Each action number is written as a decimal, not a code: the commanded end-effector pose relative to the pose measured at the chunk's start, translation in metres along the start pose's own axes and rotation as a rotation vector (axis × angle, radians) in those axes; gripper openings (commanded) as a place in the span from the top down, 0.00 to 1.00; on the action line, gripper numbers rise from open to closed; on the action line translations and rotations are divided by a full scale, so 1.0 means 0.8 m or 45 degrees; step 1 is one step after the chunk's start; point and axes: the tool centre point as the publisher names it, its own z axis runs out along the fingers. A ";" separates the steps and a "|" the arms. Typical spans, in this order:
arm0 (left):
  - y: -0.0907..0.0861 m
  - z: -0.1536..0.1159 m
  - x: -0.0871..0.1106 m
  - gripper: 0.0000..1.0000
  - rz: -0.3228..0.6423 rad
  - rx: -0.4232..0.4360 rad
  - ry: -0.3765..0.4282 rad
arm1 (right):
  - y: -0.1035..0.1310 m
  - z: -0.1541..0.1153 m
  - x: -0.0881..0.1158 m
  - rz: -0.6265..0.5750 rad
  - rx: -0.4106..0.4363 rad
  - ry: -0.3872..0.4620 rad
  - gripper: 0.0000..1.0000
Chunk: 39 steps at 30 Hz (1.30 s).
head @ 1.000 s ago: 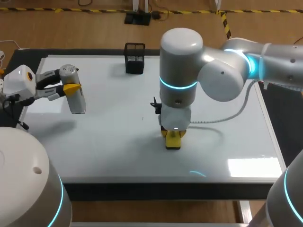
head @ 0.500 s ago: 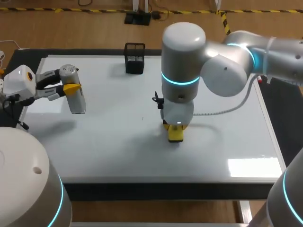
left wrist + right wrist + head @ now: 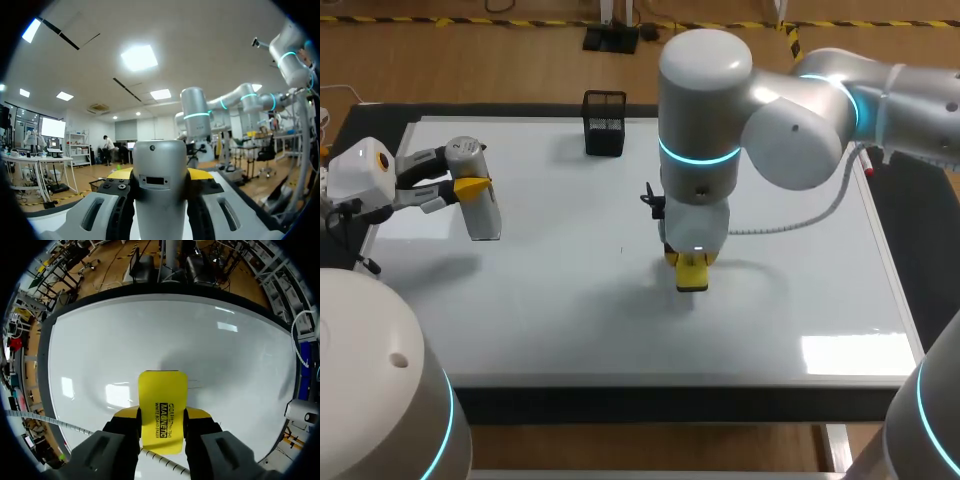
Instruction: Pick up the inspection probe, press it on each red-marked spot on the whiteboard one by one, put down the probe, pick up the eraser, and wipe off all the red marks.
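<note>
Whiteboard [image 3: 540, 320] is laid flat across most of the table top, as seen from above. Near its left edge the inspection probe [image 3: 483, 205], a grey cylinder, is gripped by the left gripper [image 3: 475, 190]. In the left wrist view both yellow tips are pressed against the probe's sides, so the jaws are clamped around it at about the probe's width. The probe's end is held clear of the board.

Roughly in the middle of the board, a bit toward the near edge, the yellow eraser [image 3: 692, 276] is held by the right gripper [image 3: 691, 266], which is pointed straight down. From the right wrist view the eraser is pinched between the two fingers and sticks out past them toward the board. Actual contact with the surface can't be made out.

Close to the far edge, a black mesh holder [image 3: 604, 123] is parked on the board, well apart from both grippers.
</note>
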 end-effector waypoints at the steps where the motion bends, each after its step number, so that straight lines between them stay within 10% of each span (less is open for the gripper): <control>1: -0.001 0.000 0.001 1.00 0.001 0.000 -0.001 | -0.001 -0.001 0.002 -0.003 0.002 0.003 1.00; 13: -0.001 0.000 0.001 1.00 0.001 0.000 -0.001 | -0.005 -0.003 0.001 -0.002 0.006 0.001 1.00; 39: -0.001 0.000 0.001 1.00 0.001 0.000 -0.001 | -0.186 -0.003 -0.008 -0.037 0.023 -0.012 1.00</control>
